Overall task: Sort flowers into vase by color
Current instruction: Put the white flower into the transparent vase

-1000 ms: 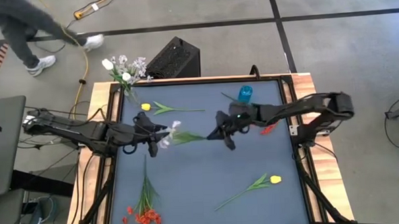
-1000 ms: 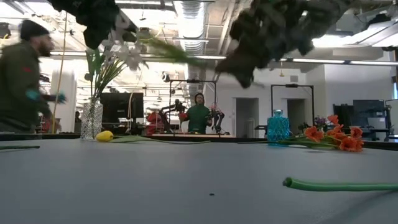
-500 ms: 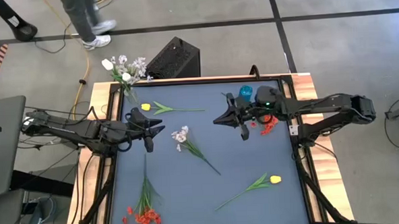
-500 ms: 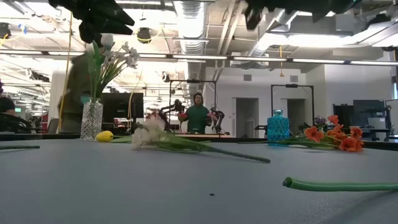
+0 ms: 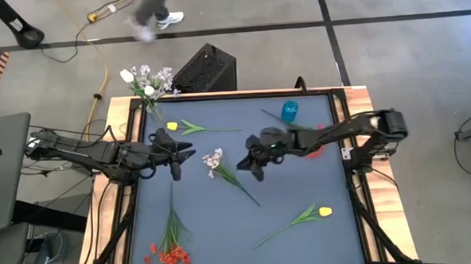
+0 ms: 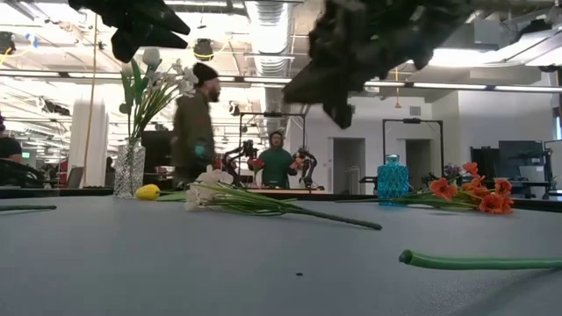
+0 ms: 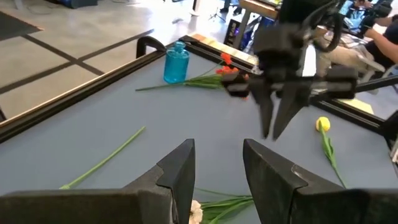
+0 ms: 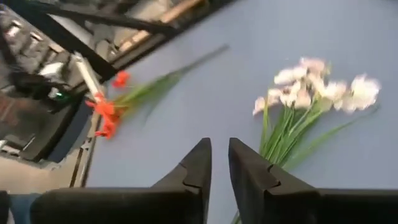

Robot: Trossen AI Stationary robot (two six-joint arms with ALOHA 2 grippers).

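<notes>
Behind the dark table (image 5: 286,193), a person (image 6: 194,123) walks past.

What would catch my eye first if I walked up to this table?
Probably the two dark arms meeting over the blue table, with the right gripper hovering beside a white flower bunch lying mid-table. Then the colours: red-orange flowers at the near left corner, a yellow flower near right, and a small blue vase at the far edge.

Two dark jointed arms, black cables, tapered gripper fingers (image 7: 180,171).
</notes>
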